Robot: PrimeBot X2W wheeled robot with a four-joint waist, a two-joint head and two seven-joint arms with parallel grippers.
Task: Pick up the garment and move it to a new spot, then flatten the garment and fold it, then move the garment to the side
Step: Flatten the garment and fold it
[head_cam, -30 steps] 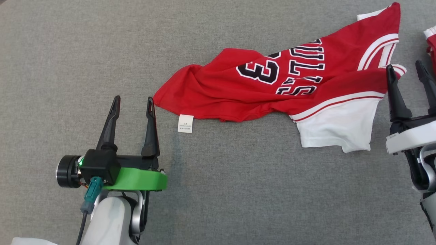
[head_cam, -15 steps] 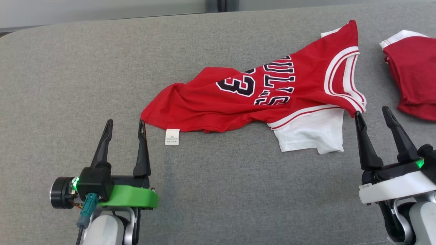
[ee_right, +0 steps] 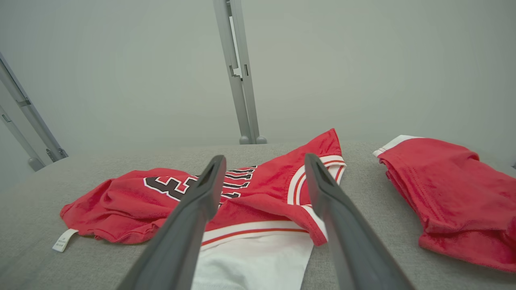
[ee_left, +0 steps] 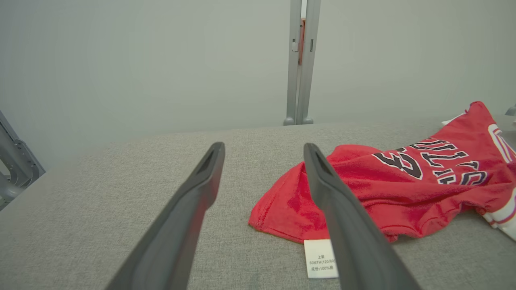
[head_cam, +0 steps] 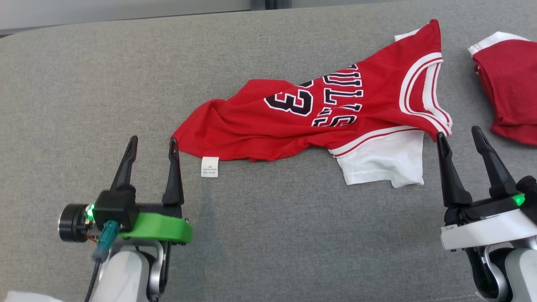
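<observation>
Fingers [head_cam: 126,167]: on both arms I see them spread wide, with nothing between them and no hold on anything.
Left gripper [head_cam: 153,139]: I have it at the garment's hem corner. Its inner fingertip sits right at the red edge, though I cannot tell whether it touches. In the left wrist view that finger overlaps the corner of cloth.
Right gripper [head_cam: 457,132]: it is just beside the garment's collar end, with the inner fingertip close under the striped trim.
Garment [head_cam: 260,126]: a red jersey with white trim, dark lettering and a number. It lies crumpled and skewed, stretched out between my two grippers.
White part [head_cam: 381,161]: it sticks out from under the garment's near edge, towards the collar end.
Care label [head_cam: 209,167]: a white tag lying flat just off the garment's near edge, beside the hem corner.
Second red cloth [head_cam: 509,92]: folded up, apart from the garment, out past its collar end.
Grey surface [head_cam: 293,235]: fabric-covered, lying under the garment.
Frame posts [ee_left: 300,60]: upright beyond the garment, against a pale wall.
</observation>
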